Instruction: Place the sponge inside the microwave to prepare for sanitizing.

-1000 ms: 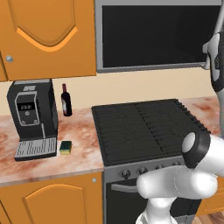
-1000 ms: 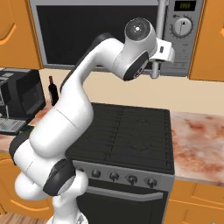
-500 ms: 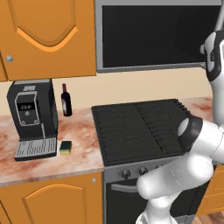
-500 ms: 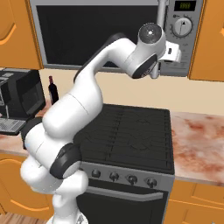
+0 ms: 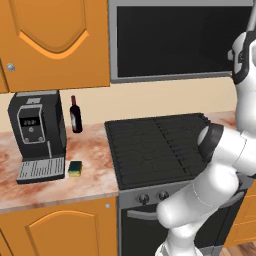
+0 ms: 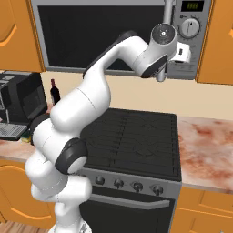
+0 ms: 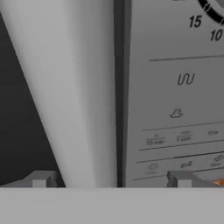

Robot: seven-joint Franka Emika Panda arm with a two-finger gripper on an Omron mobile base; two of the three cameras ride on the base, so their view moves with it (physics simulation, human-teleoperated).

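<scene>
The gripper (image 7: 111, 179) stands wide open at the microwave (image 6: 109, 41), one fingertip (image 7: 41, 179) on each side of the door handle (image 7: 74, 96), gripping nothing; contact is unclear. The door is shut. The sponge (image 5: 75, 168) lies on the counter (image 5: 90, 150) beside the coffee machine (image 5: 37, 135).

Sponge on the counter, microwave shut above the stove.

The sponge (image 5: 75, 168) is a small yellow block with a dark green top, lying flat on the marble counter just beside the coffee machine's (image 5: 37, 136) drip tray, on the side toward the stove. The microwave (image 5: 175, 42) is a large grey box mounted well above and across from the coffee machine, over the stove; its black glass door is closed, with a long grey vertical bar handle (image 6: 168, 18) next to the control panel.
</scene>
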